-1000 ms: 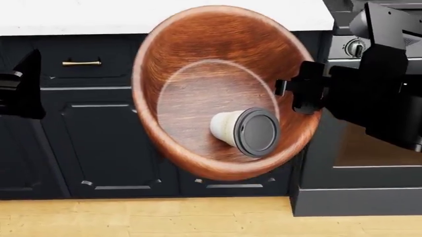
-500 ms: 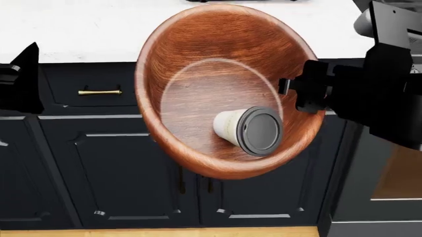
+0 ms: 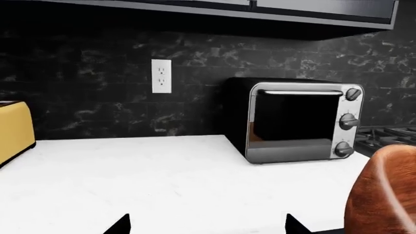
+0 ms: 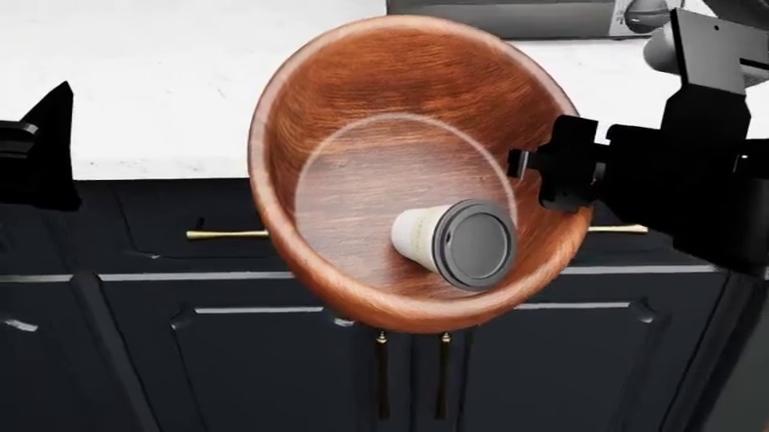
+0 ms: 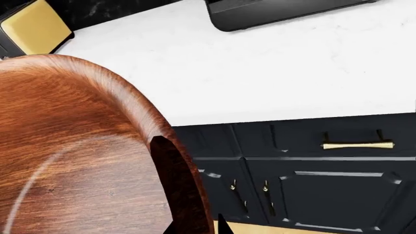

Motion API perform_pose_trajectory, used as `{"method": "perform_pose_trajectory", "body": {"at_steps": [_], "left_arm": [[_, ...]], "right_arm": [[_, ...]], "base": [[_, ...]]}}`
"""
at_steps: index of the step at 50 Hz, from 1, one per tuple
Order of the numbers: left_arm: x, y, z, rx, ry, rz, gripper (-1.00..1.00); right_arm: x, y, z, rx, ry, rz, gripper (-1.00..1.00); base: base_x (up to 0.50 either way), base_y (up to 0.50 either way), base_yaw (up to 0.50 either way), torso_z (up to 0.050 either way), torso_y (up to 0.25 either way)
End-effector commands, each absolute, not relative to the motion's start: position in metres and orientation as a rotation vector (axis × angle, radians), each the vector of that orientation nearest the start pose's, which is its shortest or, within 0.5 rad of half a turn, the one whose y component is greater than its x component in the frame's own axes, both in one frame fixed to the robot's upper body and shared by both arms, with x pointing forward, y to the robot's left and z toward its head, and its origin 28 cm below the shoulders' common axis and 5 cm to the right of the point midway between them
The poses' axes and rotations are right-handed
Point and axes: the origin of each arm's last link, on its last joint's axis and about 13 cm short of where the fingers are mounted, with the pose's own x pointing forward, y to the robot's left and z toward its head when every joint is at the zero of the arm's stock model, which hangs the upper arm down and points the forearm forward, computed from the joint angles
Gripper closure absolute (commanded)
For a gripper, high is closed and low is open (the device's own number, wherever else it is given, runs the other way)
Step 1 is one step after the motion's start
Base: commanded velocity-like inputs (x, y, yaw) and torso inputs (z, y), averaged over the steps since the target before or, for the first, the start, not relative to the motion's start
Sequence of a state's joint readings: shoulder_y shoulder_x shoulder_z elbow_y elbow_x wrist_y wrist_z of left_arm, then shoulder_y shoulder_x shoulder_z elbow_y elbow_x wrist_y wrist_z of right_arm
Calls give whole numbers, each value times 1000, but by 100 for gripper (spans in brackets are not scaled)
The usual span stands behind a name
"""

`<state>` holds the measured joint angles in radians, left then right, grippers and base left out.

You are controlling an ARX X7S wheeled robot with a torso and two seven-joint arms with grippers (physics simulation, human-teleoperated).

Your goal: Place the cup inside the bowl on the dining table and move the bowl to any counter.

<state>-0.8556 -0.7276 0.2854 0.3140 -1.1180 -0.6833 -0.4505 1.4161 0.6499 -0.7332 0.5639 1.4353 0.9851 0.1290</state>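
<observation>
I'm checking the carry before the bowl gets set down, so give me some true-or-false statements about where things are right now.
1. The small cream-white cup with a grey lid lies on its side inside the large reddish-brown wooden bowl. True.
2. The bowl rests on the white counter top. False: it is held in the air, tilted, in front of the cabinets.
3. The right gripper grips the bowl's rim. True.
4. The left gripper holds the bowl. False: it is apart from it.
</observation>
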Motion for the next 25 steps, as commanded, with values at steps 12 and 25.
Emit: {"method": "perform_pose_trajectory", "body": {"at_steps": [12,25], "left_arm": [[279,272,250,-47,-116,-152,-100],[278,277,249,-50,-116,-150,-100]], "right_arm": [[355,-191,276,262,469,348,100],[358,-188,273,269,478,347,100]], "base": [[391,464,0,0,2],[390,463,0,0,1]]}}
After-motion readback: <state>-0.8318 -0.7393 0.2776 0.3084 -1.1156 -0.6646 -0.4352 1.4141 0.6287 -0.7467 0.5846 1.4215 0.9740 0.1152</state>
